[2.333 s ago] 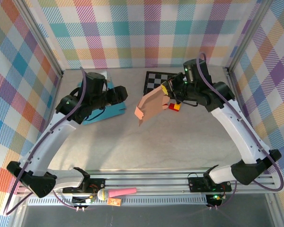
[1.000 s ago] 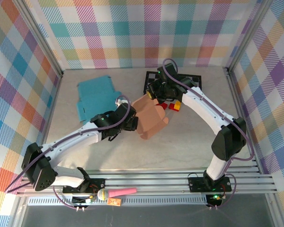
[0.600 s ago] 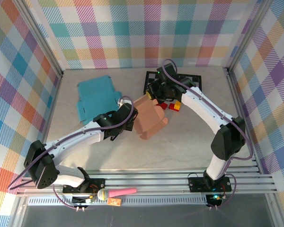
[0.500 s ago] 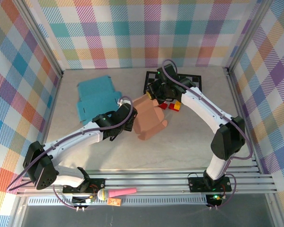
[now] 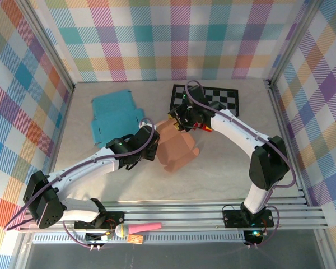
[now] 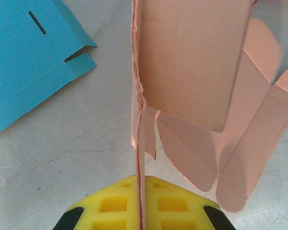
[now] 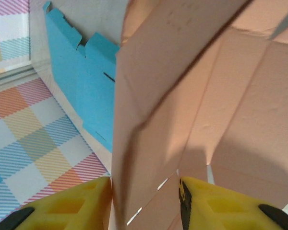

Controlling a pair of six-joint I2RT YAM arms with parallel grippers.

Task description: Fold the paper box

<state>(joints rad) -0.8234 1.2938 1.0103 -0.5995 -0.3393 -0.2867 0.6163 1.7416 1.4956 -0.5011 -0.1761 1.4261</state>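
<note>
The paper box is a salmon-pink cardboard cut-out, partly folded, standing up from the middle of the table with its flaps spread. In the left wrist view, my left gripper is shut on the thin left edge of the paper box, the yellow fingers pressed together around it. From above, the left gripper sits at the box's left side. My right gripper is at the box's far end. In the right wrist view, the right gripper is open, and a folded panel of the box stands between its jaws.
A flat blue cardboard cut-out lies at the back left, also seen as the blue cut-out by the left wrist. A checkerboard mat lies at the back, with small red and yellow blocks by the right arm. Plaid walls enclose the table.
My left gripper closed on the box's left edge. My right gripper, shut on the box before, has opened and shifted left, uncovering the checkerboard. The box has moved slightly nearer.
</note>
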